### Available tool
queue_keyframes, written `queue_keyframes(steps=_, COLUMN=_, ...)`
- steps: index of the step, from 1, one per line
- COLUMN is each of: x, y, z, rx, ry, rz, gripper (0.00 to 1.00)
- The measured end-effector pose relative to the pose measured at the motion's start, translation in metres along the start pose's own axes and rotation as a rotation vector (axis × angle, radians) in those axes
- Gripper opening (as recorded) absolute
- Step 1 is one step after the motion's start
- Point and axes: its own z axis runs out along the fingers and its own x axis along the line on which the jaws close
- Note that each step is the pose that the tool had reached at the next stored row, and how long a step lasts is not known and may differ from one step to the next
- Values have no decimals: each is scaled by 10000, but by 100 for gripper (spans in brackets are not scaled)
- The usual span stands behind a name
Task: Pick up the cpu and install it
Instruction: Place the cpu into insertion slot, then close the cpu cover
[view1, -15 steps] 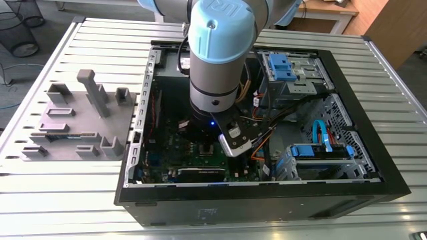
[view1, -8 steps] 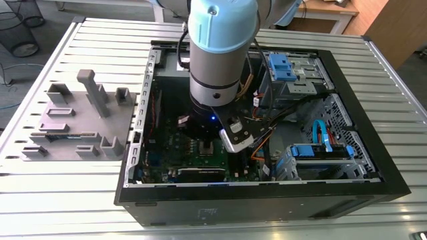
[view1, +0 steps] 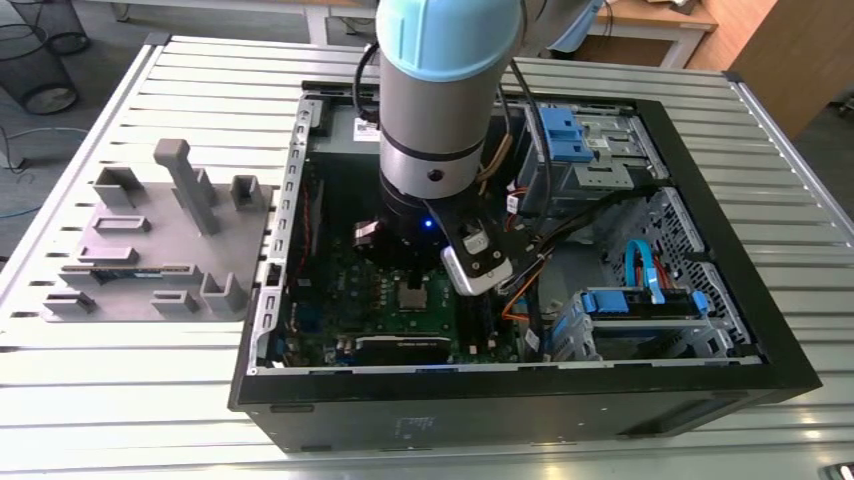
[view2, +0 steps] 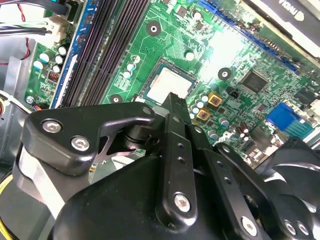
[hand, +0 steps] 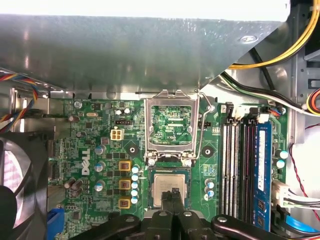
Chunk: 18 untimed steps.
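The cpu (hand: 165, 186) is a small square chip with a silvery top, lying flat in its socket on the green motherboard (hand: 90, 145). It shows as a pale square (view1: 414, 297) in the exterior view and the cpu (view2: 167, 85) lies just past the fingertips in the second wrist view. My gripper (hand: 173, 196) hangs over the chip's near edge with its two black fingers (view2: 172, 107) pressed together and nothing between them. Whether they touch the chip I cannot tell. The silver socket frame (hand: 172, 125) stands flipped open behind the socket.
The open black computer case (view1: 534, 385) lies on a slatted metal table. RAM slots (hand: 245, 165), a fan (hand: 20, 185), a graphics card (view1: 400, 348), cables (hand: 270, 55) and blue drive cages (view1: 574, 135) crowd the socket. A grey fixture tray (view1: 147, 250) sits at the exterior view's left.
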Motion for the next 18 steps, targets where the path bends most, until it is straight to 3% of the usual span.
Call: queue_keyframes(steps=18, x=-35, y=-1, z=-1, rx=2, ry=8, rz=0, gripper=11)
